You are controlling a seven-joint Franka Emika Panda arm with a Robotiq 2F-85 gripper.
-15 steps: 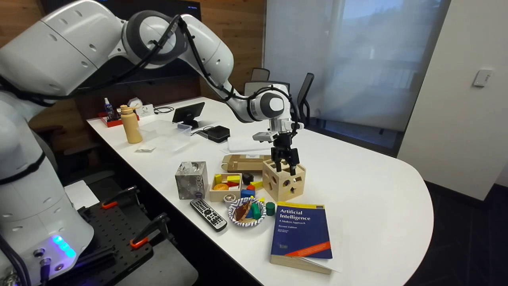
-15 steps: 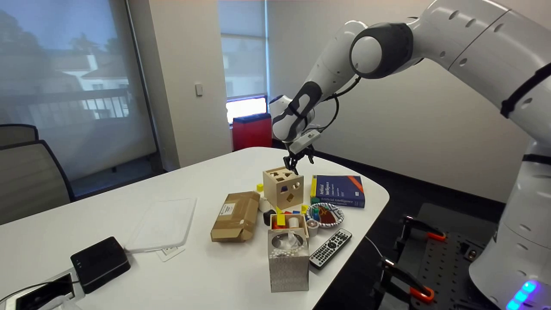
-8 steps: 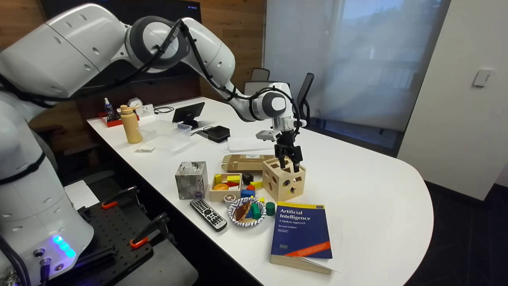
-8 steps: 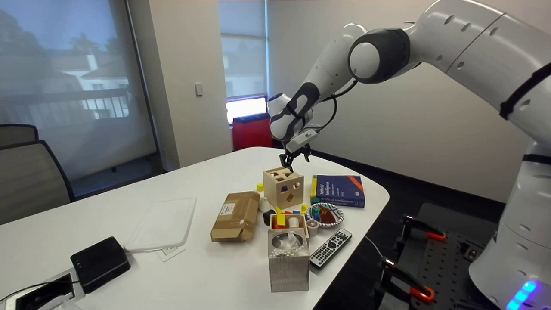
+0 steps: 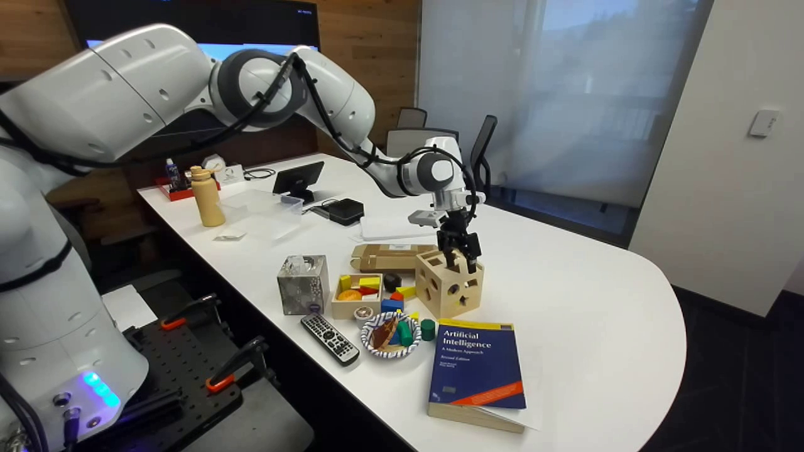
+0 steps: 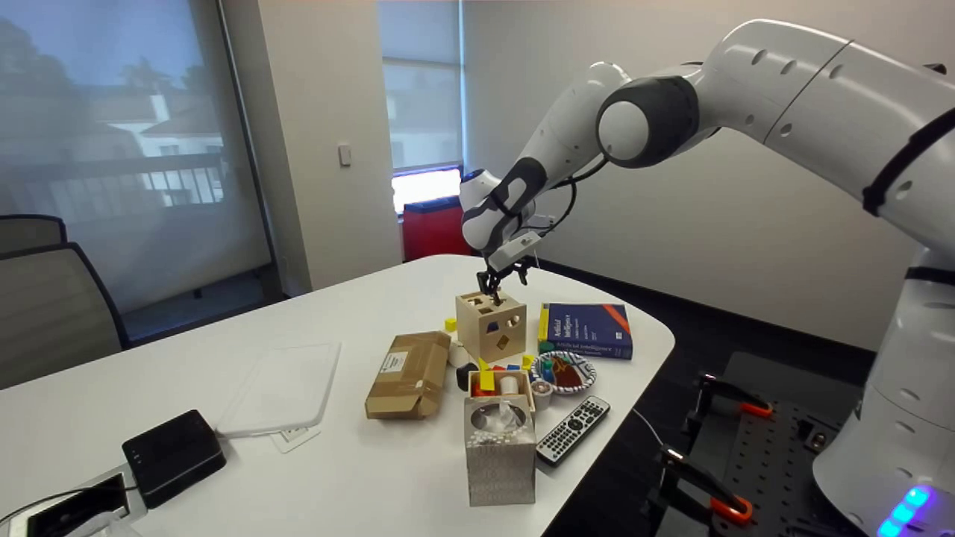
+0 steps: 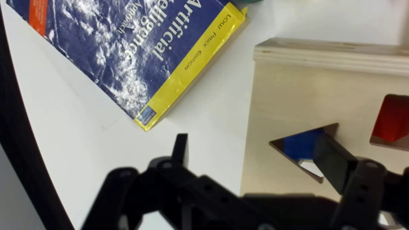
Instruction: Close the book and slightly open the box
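Observation:
The book [image 5: 477, 370] lies on the table with its dark blue cover up; some white pages stick out at one corner. It also shows in an exterior view [image 6: 586, 321] and the wrist view [image 7: 143, 57]. The box [image 5: 447, 306], a light-wood cube with shaped holes, stands beside it; it also shows in an exterior view [image 6: 515, 339] and the wrist view [image 7: 278, 86]. My gripper [image 5: 461, 263] is open and empty above the box's lid. In the wrist view my gripper [image 7: 252, 139] straddles the lid's edge. One finger overlaps the triangular hole; I cannot tell how deep.
A patterned bowl [image 5: 380, 353], a remote [image 5: 330, 339], a wooden tray of blocks [image 5: 342, 309] and a tissue box [image 5: 303, 289] stand on the robot's side. A flat cardboard box [image 6: 410, 373] lies close beside the wooden box. Several loose blocks lie between them.
My gripper has shifted sideways across the box's top, rising a little and then coming down again. One finger has come over the triangular hole. The book and the box have not moved.

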